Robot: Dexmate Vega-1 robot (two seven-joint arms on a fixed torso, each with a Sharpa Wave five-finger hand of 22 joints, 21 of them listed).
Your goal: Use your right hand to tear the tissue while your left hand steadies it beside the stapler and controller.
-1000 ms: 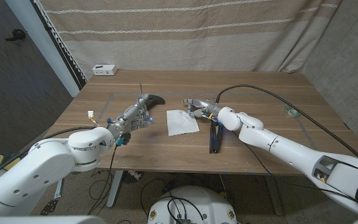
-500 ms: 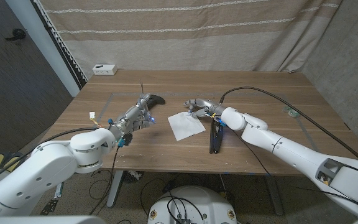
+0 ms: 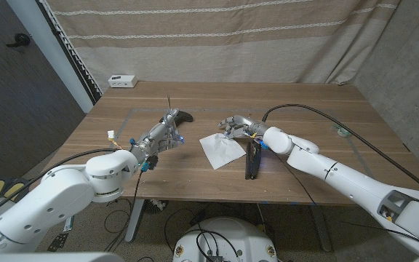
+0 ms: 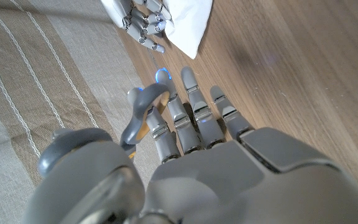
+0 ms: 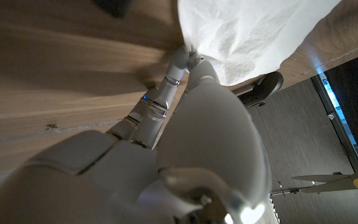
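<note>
A white tissue (image 3: 222,149) lies crumpled on the wooden table (image 3: 195,175) near the middle. My right hand (image 3: 236,125) pinches its far corner between thumb and finger, and the right wrist view shows the tissue (image 5: 253,31) bunched at those fingertips (image 5: 188,59). A black stapler (image 3: 252,159) lies just right of the tissue. The black controller (image 3: 183,116) sits to the tissue's left. My left hand (image 3: 164,134) hovers beside the controller, fingers (image 4: 194,115) stretched out and apart, holding scissors and clear of the tissue (image 4: 188,22).
A white box (image 3: 123,81) stands at the table's back left corner. A small roll (image 3: 340,131) lies near the right edge. A black cable (image 3: 304,106) arcs over my right arm. The curtain hangs behind the table.
My right hand has pulled the tissue's corner a little to the right, and the sheet has turned and slid toward the stapler. The left hand has crept slightly to the right, toward the controller.
</note>
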